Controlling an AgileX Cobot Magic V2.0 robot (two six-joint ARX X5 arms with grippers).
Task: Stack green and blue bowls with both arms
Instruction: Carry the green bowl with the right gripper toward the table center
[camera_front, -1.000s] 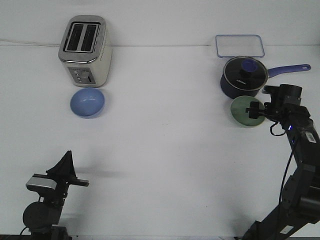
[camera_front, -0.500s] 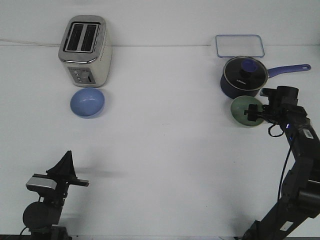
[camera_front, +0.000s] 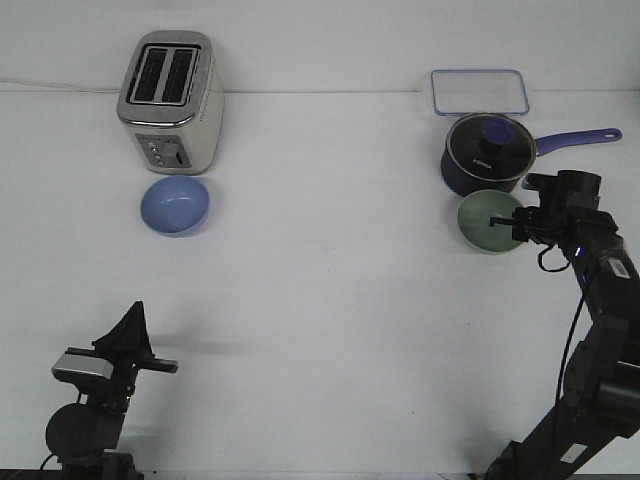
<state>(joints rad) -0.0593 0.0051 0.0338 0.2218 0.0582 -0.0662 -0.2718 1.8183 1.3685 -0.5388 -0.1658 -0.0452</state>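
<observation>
A plain white table (camera_front: 330, 330) fills your front view and ends at a pale wall behind. Nearest to you, at the lower left, your left arm (camera_front: 95, 400) sits folded low over the near edge; its left gripper (camera_front: 128, 335) points forward and holds nothing, but from this angle you cannot tell whether the fingers are spread or pressed together. At the lower right, your right arm (camera_front: 600, 330) rises from the near edge and reaches toward the far right part of the table. Its right gripper (camera_front: 505, 223) sits at the right rim of the green bowl (camera_front: 482, 222), one dark finger lying over the bowl's inside; the fingers pinch the rim. The green bowl stands upright, just in front of the dark navy saucepan (camera_front: 485, 155) with its glass lid and handle pointing right. The blue bowl (camera_front: 175, 205) stands upright well apart, on the left side, just in front of the cream toaster (camera_front: 170, 100). Farthest back on the right lies a clear rectangular container (camera_front: 479, 92) with a blue rim.
</observation>
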